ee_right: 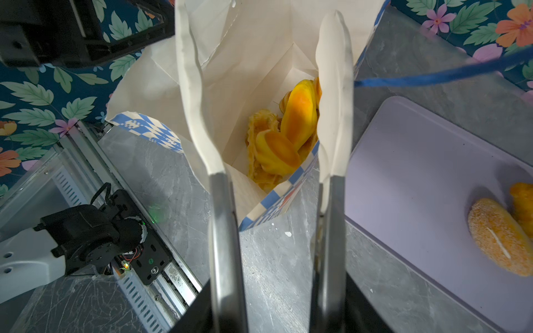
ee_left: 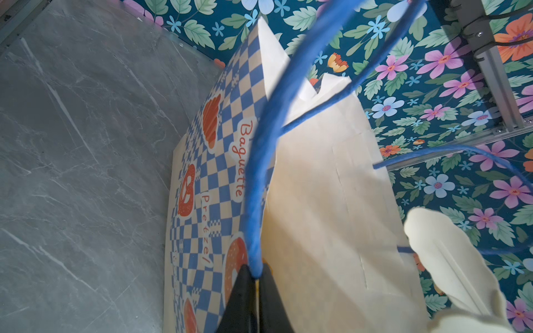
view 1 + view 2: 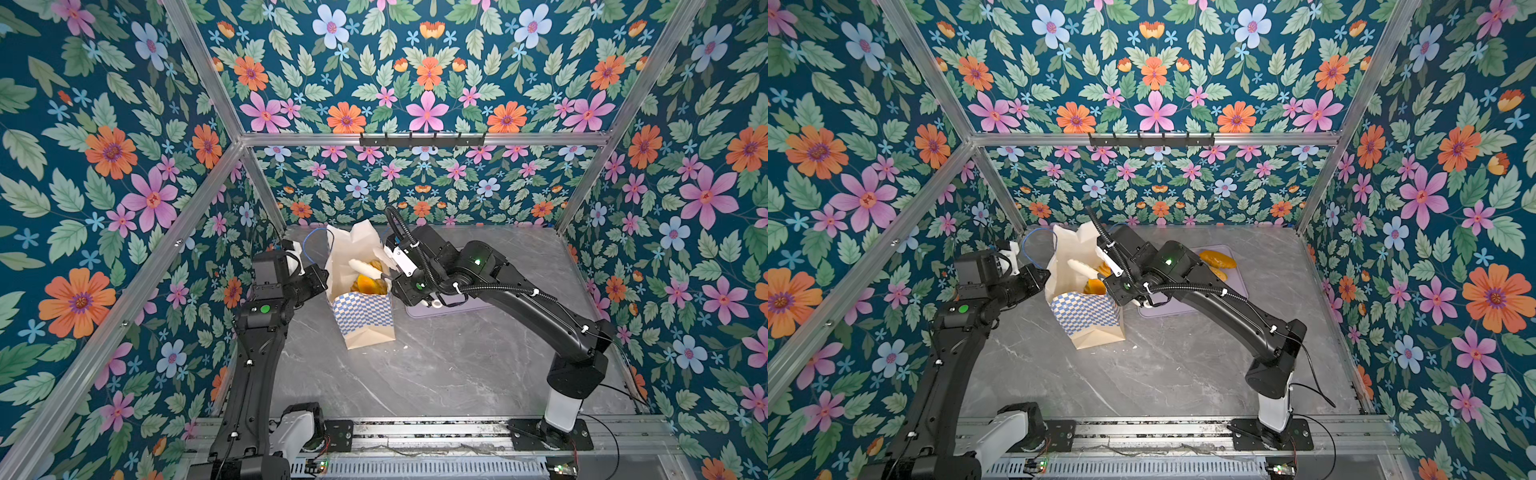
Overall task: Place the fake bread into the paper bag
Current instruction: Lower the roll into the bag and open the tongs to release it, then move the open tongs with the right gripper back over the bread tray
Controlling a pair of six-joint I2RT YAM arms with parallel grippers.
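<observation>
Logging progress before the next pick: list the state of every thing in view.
paper bag: upright, mouth open.
bread in bag: several pieces, piled at bottom.
left gripper: shut on blue cord handle.
right gripper: open, empty, at bag's mouth.
lilac tray: flat, holding two pieces.
seeded loaf: lying on tray beside second roll.

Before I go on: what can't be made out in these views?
- Count of bread in the paper bag: right wrist view, pieces overlap, right gripper covers some.
- Lilac tray: right arm hides most in a top view; frame edge cuts one roll in the right wrist view.
</observation>
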